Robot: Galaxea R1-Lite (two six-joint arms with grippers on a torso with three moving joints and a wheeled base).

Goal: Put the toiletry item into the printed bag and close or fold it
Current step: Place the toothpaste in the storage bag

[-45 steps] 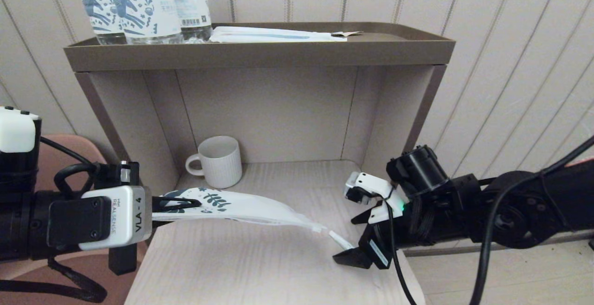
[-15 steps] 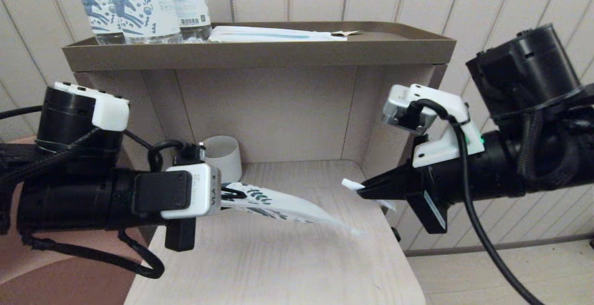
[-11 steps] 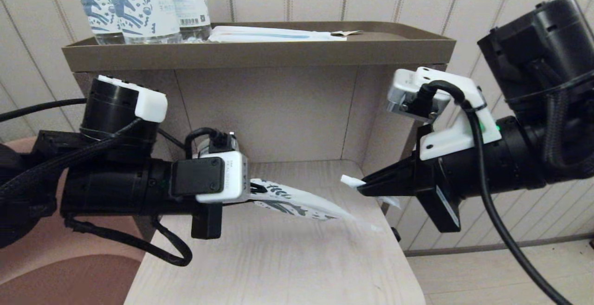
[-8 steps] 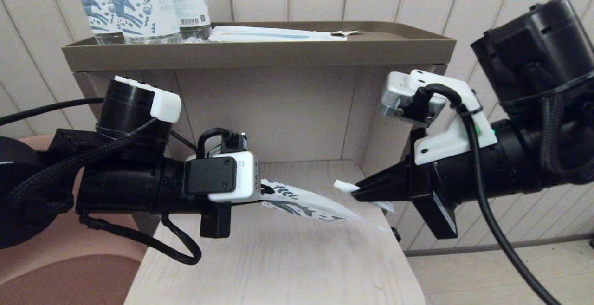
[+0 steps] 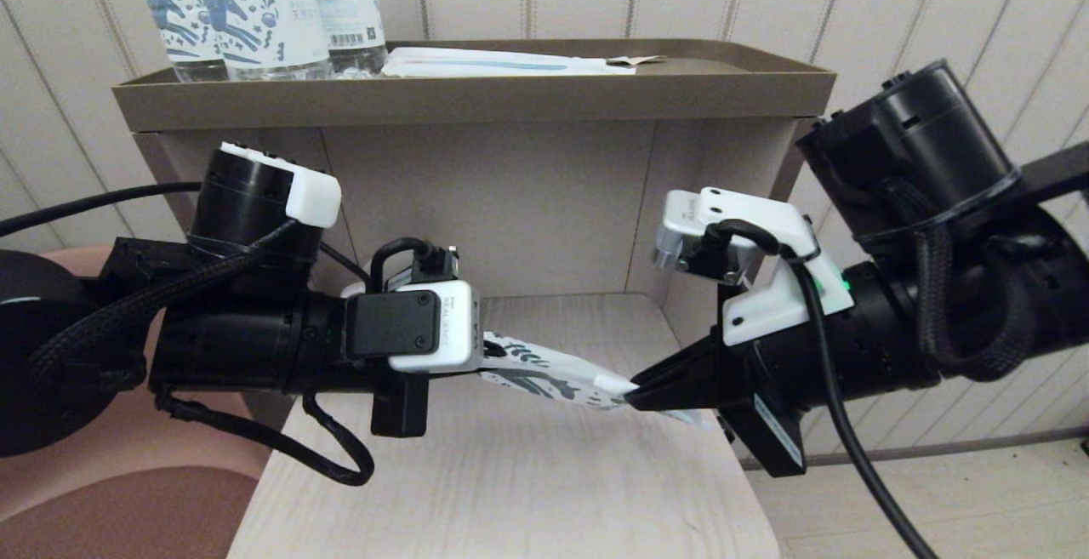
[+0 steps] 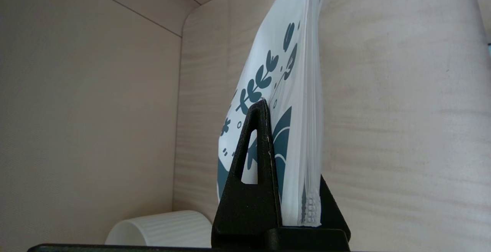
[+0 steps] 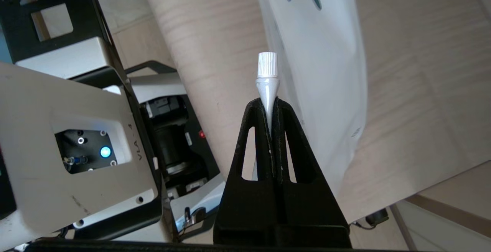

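Between the two hands, the right hand (image 5: pixel 636 389) pinches the toiletry item (image 7: pixel 267 76) just beside the printed bag (image 5: pixel 553 374). Left hand (image 6: pixel 285 183) grips the bag's far end. Entering well likely means aiming the capped tip squarely at the bag's mouth.

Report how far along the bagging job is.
Done: left tool grips the printed bag off the shelf; right tool pinches the toiletry item. In hand: its cap end sits beside the bag's middle, not visibly inside. Left: insert, close.
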